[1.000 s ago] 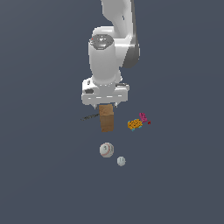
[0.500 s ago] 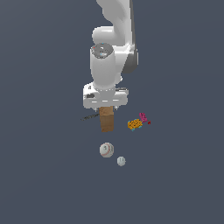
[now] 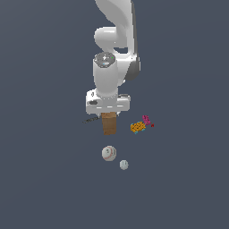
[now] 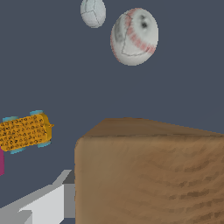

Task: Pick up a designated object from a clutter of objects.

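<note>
Gripper down over the block, covering its top; jaw spacing and contact hidden by the hand, so cannot tell whether open, closed or gripping. Block upright, mid-clutter, fills the lower right of the wrist view. Thin dark tool at block's 9 o'clock in the exterior view, near. Orange toy at 3 o'clock, apart; pink toy just beyond it. Baseball at 6 o'clock, clear of the block; small ball at baseball's 4 o'clock.
</note>
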Available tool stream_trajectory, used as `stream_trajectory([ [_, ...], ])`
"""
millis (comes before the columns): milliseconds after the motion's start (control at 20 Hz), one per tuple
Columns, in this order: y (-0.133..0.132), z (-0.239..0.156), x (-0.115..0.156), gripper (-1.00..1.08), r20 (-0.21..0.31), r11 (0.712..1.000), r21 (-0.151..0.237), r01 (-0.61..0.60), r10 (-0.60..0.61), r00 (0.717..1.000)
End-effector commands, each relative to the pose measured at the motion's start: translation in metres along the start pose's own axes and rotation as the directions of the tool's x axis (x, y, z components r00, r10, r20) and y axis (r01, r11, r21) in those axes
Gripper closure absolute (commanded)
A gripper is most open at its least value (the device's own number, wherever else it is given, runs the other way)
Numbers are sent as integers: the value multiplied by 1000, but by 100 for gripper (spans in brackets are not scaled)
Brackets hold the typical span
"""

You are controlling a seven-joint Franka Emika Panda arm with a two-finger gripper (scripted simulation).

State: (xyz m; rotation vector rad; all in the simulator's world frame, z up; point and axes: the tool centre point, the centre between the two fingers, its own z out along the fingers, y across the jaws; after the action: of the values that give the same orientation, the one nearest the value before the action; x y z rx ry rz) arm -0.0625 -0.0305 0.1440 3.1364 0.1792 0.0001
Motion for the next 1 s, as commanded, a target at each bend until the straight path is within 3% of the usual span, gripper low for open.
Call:
stream_trajectory([
  [0, 0, 1, 0, 108, 0, 1000, 0, 0, 0, 1000],
  [550, 0, -2, 0, 108, -1, 1000, 0, 0, 0, 1000],
  [950, 6, -31, -4, 108, -1, 1000, 0, 0, 0, 1000],
])
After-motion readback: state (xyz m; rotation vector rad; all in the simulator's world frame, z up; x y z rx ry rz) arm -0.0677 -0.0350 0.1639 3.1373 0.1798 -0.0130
